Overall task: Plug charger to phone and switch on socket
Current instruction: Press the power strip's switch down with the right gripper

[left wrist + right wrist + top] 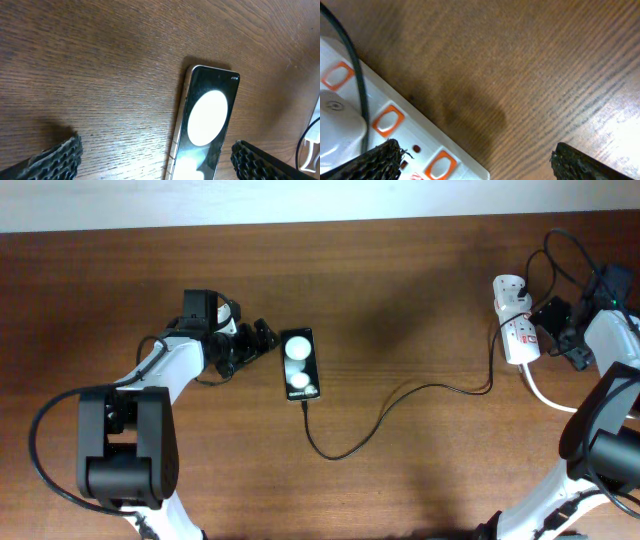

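- Phone (300, 365) lies flat just left of centre in the overhead view: a glossy black slab with rounded corners and a pale metal edge, its screen mirroring 2 round white lights.
- My left gripper (268, 340) sits just beside the phone's left edge, jaws released wide and holding nothing. Its ribbed black pads (55, 161) straddle the phone in the wrist view.
- The charger (400, 395), a thin, limp black cable, loops from the phone's lower edge through the lower middle of the frame and up to the socket (515, 330) at upper right. I cannot tell whether the tip is fully seated.
- My right gripper (552, 332) hangs just right of the socket, jaws also spread and empty.
- The socket is smooth white plastic with orange-red rocker switches (387, 121) and a rounded white adapter (335, 125), on a matt wood-grain table (150, 270).
- I judge the switch is next. I would use 1 fingertip, press straight down on the rocker beside the adapter, and stay clear of the cable so the strip does not slide.
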